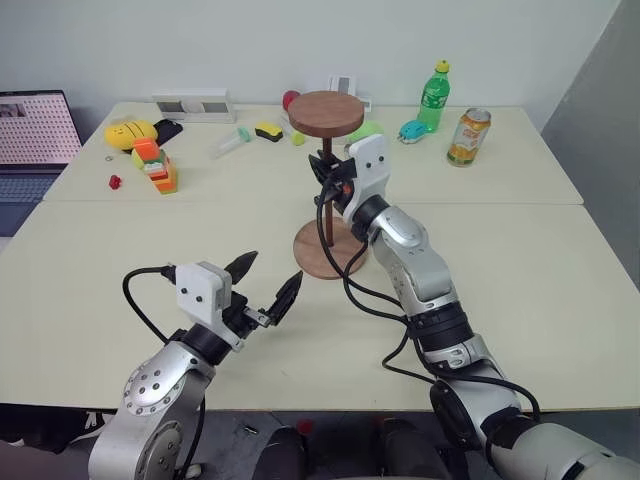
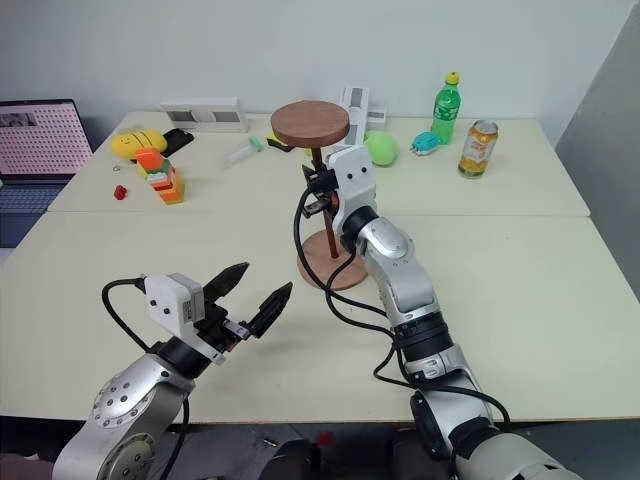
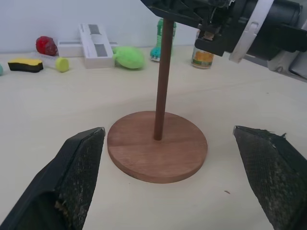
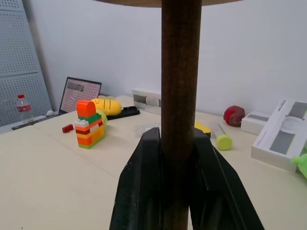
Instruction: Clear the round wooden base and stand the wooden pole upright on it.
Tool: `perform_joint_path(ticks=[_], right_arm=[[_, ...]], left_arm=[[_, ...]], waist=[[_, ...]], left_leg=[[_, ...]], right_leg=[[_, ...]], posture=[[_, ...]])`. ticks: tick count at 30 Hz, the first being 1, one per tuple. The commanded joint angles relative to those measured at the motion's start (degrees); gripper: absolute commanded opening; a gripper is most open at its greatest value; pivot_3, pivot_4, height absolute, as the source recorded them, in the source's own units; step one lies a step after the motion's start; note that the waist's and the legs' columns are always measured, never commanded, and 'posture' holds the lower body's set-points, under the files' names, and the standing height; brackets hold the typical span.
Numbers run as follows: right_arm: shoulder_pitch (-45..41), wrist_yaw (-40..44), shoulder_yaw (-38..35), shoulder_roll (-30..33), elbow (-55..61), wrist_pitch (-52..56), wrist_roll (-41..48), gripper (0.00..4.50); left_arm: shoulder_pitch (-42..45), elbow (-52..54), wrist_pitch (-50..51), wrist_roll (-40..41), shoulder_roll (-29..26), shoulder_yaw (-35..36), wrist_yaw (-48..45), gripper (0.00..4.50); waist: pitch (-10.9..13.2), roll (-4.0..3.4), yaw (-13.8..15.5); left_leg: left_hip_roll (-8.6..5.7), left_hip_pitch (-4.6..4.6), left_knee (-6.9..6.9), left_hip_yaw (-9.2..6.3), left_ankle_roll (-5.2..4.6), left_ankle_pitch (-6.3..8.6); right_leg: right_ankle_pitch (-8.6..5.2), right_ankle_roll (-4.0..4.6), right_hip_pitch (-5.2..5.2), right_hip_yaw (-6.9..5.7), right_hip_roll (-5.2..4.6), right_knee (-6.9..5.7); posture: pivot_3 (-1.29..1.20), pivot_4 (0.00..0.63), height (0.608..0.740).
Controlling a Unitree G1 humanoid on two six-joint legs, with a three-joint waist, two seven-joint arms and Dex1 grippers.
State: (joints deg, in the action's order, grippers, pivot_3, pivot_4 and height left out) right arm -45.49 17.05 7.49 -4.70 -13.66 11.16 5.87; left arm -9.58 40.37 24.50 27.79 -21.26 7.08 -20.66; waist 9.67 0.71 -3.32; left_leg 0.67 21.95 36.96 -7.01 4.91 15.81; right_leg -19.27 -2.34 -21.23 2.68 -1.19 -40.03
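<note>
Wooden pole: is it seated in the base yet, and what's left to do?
Done: the round wooden base carries nothing but the wooden pole, which stands upright in its centre, disc end up. In hand: the right gripper is shut on the pole's shaft. The left gripper is open, short of the base, holding nothing. Left: let go and see whether the pole stands alone.

Wooden pole (image 3: 162,81) stands upright (seemingly socketed) on round wooden base (image 3: 158,152).
</note>
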Motion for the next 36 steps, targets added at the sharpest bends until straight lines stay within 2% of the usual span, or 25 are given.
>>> perform_joint_path(ticks=[1,8,15,21,35,36], right_arm=[[2.00,0.39,0.75,0.56,-1.02,2.37,-0.53,0.26],[1.77,-0.16,0.49,0.22,-2.62,1.01,-0.70,0.26],[1.30,-1.88,0.39,-0.96,-9.02,-7.47,-2.07,0.26],[1.52,-1.78,0.19,-1.22,-10.85,-9.81,-2.01,0.26],[4.62,-2.35,3.88,-1.06,-9.96,-2.14,-5.44,0.26],[4.89,-2.15,3.96,-0.85,-9.72,-1.89,-5.51,0.61]], left_arm=[[0.60,0.96,-0.45,0.27,-0.59,0.83,-0.20,4.50],[1.12,0.81,-0.22,0.24,-0.68,0.66,-0.23,4.50],[1.55,0.78,-0.04,0.22,-0.85,0.55,-0.25,4.50],[1.32,0.49,-0.44,0.15,-0.70,0.46,-0.33,4.50],[3.61,-1.96,-1.28,-0.13,-1.45,2.08,-0.76,4.50],[3.50,-1.99,-1.42,-0.32,-1.26,1.91,-0.75,4.50]], waist=[[-0.01,0.00,0.00],[-0.04,0.01,0.00],[-0.13,0.01,-0.03],[-0.19,0.01,-0.05],[-0.60,-0.01,-0.09],[-0.58,-0.02,-0.10]], left_leg=[[0.00,-0.01,0.00,0.00,0.00,0.00],[0.00,-0.05,-0.01,-0.01,-0.01,0.00],[0.00,-0.09,-0.01,0.01,-0.01,0.00],[0.01,-0.15,-0.01,0.01,-0.01,0.00],[0.01,-0.37,-0.04,0.01,-0.02,0.01],[0.01,-0.54,-0.11,0.01,-0.03,0.02]], right_leg=[[0.00,0.00,0.01,0.00,0.00,0.00],[0.00,0.00,0.05,0.00,0.00,0.01],[0.00,0.00,0.07,0.01,0.00,0.01],[0.00,0.00,0.11,0.02,0.01,0.00],[0.00,0.00,0.33,0.03,0.03,0.02],[-0.01,0.01,0.50,0.04,0.03,0.07]], posture=[[0.00,0.150,0.740],[0.00,0.150,0.740],[0.00,0.150,0.740],[0.00,0.150,0.740],[0.00,0.150,0.740],[0.00,0.150,0.740]])
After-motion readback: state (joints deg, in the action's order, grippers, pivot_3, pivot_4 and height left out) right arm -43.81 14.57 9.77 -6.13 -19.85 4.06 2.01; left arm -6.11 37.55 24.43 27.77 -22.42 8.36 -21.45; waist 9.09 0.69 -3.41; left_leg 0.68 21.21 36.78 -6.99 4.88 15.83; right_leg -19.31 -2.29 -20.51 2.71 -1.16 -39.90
